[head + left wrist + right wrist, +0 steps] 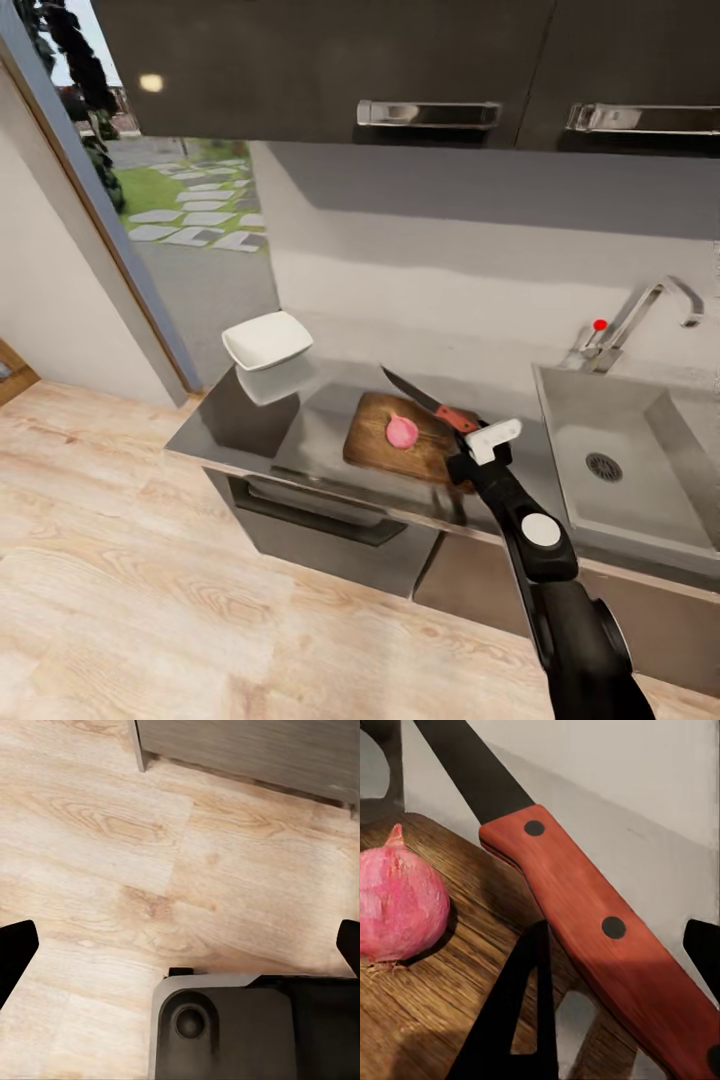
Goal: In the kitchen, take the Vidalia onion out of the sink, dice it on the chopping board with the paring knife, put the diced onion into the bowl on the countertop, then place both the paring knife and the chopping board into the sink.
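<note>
The onion (402, 432) is already out of the sink (690, 450) and sits whole on the chopping board (375, 450), so the step in hand appears to be the dicing. The right gripper (472, 432) has the paring knife (430, 402) by the rear of its red handle, its jaws closed around it; the blade is raised off the board and points away toward about 10 o'clock from the gripper, passing just beyond the onion without touching it. In the right wrist view the handle (607, 945) runs diagonally, with its dark rivets plain and the dark blade leading off above the board (450, 1005).

The next move, as I judge it, calls for swinging the blade over the onion and bringing the edge down through it, keeping the board from sliding on the glossy worktop (300, 440). The onion is round and unheld, so it may roll under the first cut.

The onion (397, 907) looks pinkish-red, papery and finely streaked, with a small pointed tip and a few dry root threads at its base; it rests a little toward the board's far side. The white bowl (266, 340) stands at about 10 o'clock from the board, well apart, near the worktop's end by the doorway.

The left gripper (180, 945) hangs over the wooden floor (112, 832); its two dark fingertips (15, 952) stand far apart, holding nothing.
</note>
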Tool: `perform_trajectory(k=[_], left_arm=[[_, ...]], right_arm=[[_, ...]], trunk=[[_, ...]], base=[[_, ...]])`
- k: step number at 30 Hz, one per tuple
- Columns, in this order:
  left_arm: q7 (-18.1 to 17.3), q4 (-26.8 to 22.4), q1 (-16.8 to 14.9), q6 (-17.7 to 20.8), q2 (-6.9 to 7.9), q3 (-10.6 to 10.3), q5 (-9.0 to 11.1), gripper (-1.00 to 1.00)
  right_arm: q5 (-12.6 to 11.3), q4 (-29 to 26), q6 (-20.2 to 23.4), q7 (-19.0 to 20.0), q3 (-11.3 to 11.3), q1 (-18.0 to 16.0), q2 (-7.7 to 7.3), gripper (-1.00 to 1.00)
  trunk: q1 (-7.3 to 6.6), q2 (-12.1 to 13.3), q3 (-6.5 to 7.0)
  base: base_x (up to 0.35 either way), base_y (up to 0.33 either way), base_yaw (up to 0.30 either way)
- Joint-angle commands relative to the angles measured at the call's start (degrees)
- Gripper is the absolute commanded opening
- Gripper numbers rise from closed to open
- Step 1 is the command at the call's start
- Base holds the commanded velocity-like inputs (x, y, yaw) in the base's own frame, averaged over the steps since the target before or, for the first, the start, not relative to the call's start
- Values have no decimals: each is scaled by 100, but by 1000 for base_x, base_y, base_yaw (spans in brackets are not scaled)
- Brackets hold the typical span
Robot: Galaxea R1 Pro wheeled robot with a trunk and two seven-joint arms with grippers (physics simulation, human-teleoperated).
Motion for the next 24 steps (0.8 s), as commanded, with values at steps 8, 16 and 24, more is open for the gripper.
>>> perform_trajectory(k=[8,16,24], left_arm=[[25,3,1,-11,6,-33,54,100],[27,18,-2,-11,6,-33,54,100],[27,174,-18,-11,7,-33,55,100]], right_arm=[[58,-3,7,28,-288,0,5,-100],[60,47,-292,-670,-307,7,5,-100],[431,237,-582,-1341,-293,50,29,-100]], trunk=[[0,-11,-9],[0,-11,-9],[0,-11,-9]], base=[[-96,0,0],[-2,0,0],[0,0,0]])
